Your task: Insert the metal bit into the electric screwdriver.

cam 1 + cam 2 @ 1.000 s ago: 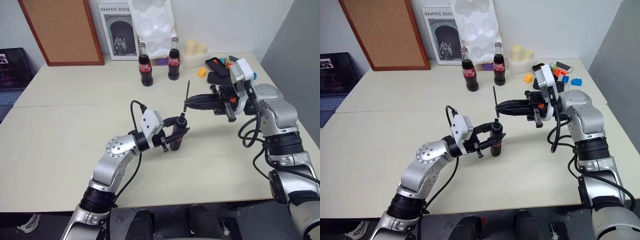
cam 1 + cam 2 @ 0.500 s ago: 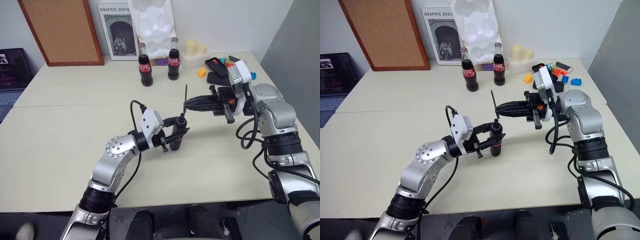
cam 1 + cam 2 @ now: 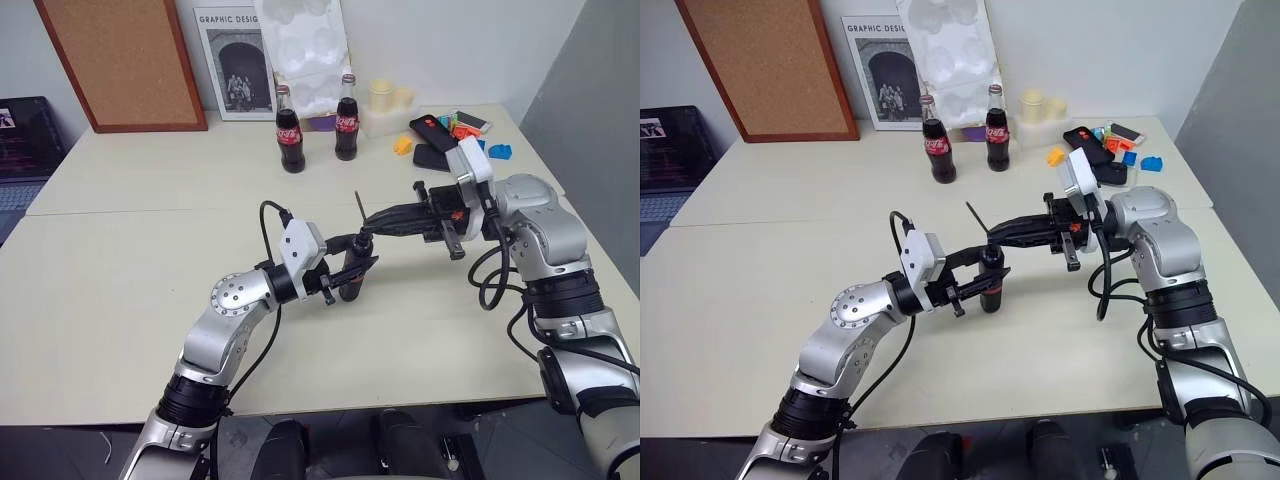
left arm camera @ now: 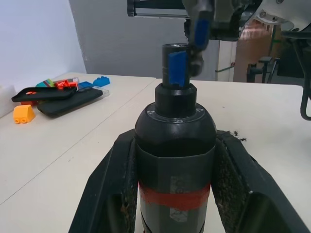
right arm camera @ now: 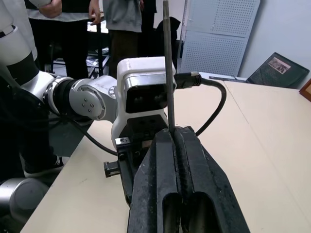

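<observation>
The left arm reaches out low over the table [image 3: 120, 300], forearm bent inward, its gripper [image 3: 352, 262] level and pointing forward and to the right; its two fingers [image 4: 114, 179] are clamped on either side of the screwdriver [image 4: 175, 160], which stands upright with its narrow tip up and its base either on the tabletop or clear of it, I can't quite tell which. The right arm comes in from the other side, elbow out, wrist folded so that its gripper [image 3: 372, 225] lies level and points left, a little above the screwdriver's tip; its fingers [image 5: 167, 160] are pressed tight together, pinching the bit [image 3: 360, 207] near its lower end; the bit sticks up out of the fingertips, leaning slightly toward the left, its lower end just above and close to the screwdriver's tip but seemingly not in it. Two cola bottles [image 3: 289, 130] stand well behind, near the wall.
</observation>
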Controlling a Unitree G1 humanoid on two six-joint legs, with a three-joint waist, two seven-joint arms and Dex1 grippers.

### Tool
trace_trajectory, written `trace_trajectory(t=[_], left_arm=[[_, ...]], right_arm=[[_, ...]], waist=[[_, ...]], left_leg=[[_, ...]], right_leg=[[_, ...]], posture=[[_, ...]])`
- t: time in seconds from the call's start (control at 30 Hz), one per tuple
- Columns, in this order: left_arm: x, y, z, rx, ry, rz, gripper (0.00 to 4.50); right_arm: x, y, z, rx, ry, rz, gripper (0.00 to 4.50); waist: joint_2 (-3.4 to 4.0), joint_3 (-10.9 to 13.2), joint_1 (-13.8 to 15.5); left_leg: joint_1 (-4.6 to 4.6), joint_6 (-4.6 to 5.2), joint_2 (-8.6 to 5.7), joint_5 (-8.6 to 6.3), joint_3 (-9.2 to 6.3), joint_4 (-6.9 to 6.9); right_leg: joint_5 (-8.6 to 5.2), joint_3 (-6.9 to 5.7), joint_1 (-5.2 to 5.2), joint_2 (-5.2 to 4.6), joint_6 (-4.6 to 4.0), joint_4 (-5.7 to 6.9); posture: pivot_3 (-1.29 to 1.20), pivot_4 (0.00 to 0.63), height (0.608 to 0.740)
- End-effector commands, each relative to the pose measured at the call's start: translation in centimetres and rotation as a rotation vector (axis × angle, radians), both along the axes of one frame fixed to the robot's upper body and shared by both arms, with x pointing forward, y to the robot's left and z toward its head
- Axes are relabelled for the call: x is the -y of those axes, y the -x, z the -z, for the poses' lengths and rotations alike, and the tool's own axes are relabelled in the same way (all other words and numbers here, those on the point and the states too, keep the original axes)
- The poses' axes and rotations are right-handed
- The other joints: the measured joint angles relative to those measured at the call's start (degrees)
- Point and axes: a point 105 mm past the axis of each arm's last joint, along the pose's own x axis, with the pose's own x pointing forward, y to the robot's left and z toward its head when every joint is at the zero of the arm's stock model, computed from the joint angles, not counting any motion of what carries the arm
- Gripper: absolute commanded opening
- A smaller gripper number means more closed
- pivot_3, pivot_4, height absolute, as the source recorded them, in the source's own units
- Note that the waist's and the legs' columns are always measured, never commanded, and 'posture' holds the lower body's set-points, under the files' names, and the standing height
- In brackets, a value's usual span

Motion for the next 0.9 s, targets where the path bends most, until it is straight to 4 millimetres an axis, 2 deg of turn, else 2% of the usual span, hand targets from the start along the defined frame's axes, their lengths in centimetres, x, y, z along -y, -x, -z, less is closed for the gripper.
trace_trajectory(t=[0.03, 0.3, 0.9], left_arm=[[-1.1, -0.4, 2.5, -0.089, -0.069, -0.045, 1.66], [-1.3, -0.5, 2.6, -0.096, -0.069, -0.048, 1.66], [-1.4, -0.5, 2.5, -0.095, -0.070, -0.052, 1.66]], right_arm=[[0.0, 0.4, -2.3, 0.101, -0.023, -0.020, 0.00], [0.1, 0.3, -3.5, 0.100, -0.075, -0.005, 0.00], [-0.5, 0.7, -2.1, 0.057, -0.077, -0.030, 0.00]], waist=[[0.00, 0.0, 0.0], [0.00, 0.0, 0.0], [0.00, 0.0, -0.1]], left_leg=[[0.00, 0.00, 0.00, 0.00, 0.00, 0.00], [0.00, 0.00, 0.00, 0.00, 0.00, 0.00], [0.01, 0.00, 0.00, 0.00, 0.00, 0.00]], right_leg=[[0.00, 0.00, 0.00, 0.00, 0.00, 0.00], [0.00, 0.00, 0.00, 0.00, 0.00, 0.01], [0.00, 0.00, 0.00, 0.00, 0.00, 0.03]], posture=[[0.00, 0.150, 0.740], [0.00, 0.150, 0.740], [0.00, 0.150, 0.740]])
